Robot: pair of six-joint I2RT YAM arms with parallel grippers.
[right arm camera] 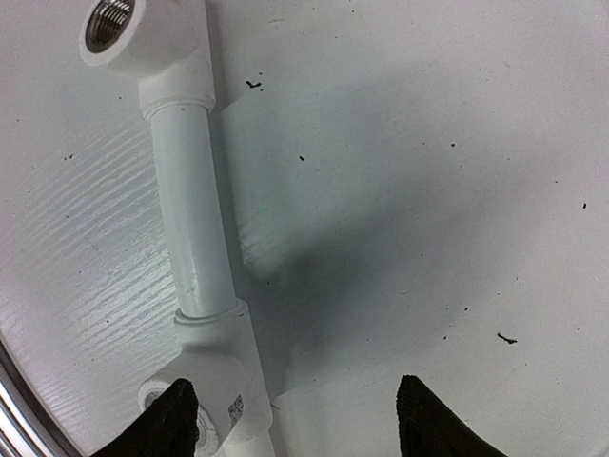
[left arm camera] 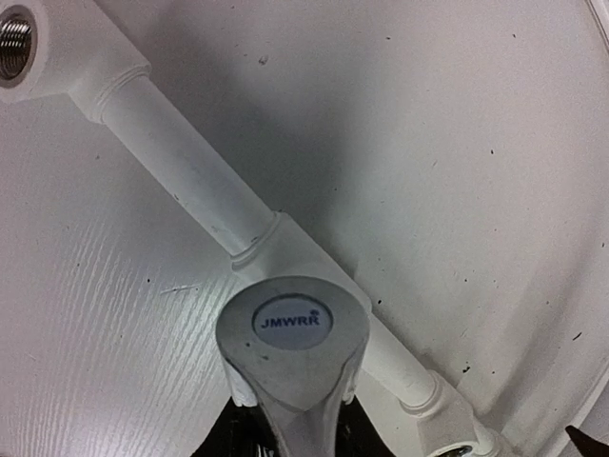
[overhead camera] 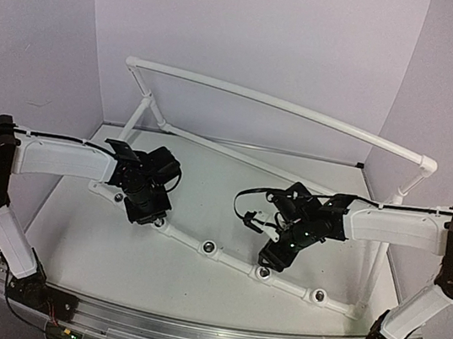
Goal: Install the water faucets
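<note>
Left tool (overhead camera: 146,207) pinches 1 faucet (left arm camera: 292,347) over the pipe frame (left arm camera: 181,167); right tool (right arm camera: 304,424) spread near a socket (right arm camera: 112,24).

Top external: fixed, high and behind the arm bases (overhead camera: 30,287), looking down and forward. It is far enough to take in the whole table (overhead camera: 71,240) and the white pipe frame (overhead camera: 234,263). Left wrist: very close, facing down onto the frame's low pipe, which runs diagonally, with a faucet head (left arm camera: 292,333) filling the bottom centre. Right wrist: close, facing down, its own fingertips (right arm camera: 171,419) at the bottom edge and the pipe at left. All three views share the low socketed pipe and the tabletop.
</note>
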